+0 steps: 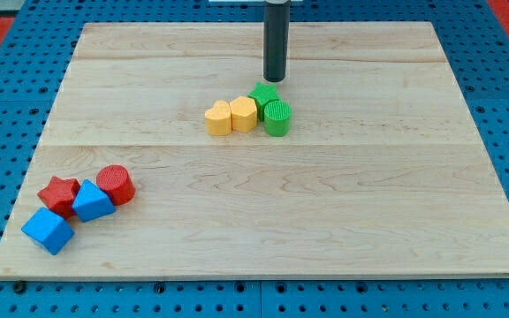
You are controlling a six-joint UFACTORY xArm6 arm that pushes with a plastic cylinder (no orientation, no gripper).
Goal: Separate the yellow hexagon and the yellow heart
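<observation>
Closest to the camera, a blue cube [48, 230] is sitting in the board's 7 o'clock corner, with a little gang around it: a blue block [92, 201] (kinda wedge-shaped, can't really tell) touching it at its 1 o'clock, a red star-ish block [59, 194] right above it, and a red cylinder [115, 185] leaning up against the blue one at its 2 o'clock.

Up past the middle of the wooden board [325, 221], the other cluster is hanging out in a tight row. The yellow heart [218, 117] is sitting at 9 o'clock of the yellow hexagon [244, 114], and the two are touching, so not separated yet. At the hexagon's 3 o'clock a green cylinder [277, 117] is sitting near it, not touching, and a second green block [263, 94], shape unclear, is tucked in at the hexagon's 1 o'clock.

My tip [275, 79] is hovering just at 12 o'clock of that green block, very near it, can't tell if it's touching. No jaws here, just a plain dark rod, so nothing spread or pinching.
</observation>
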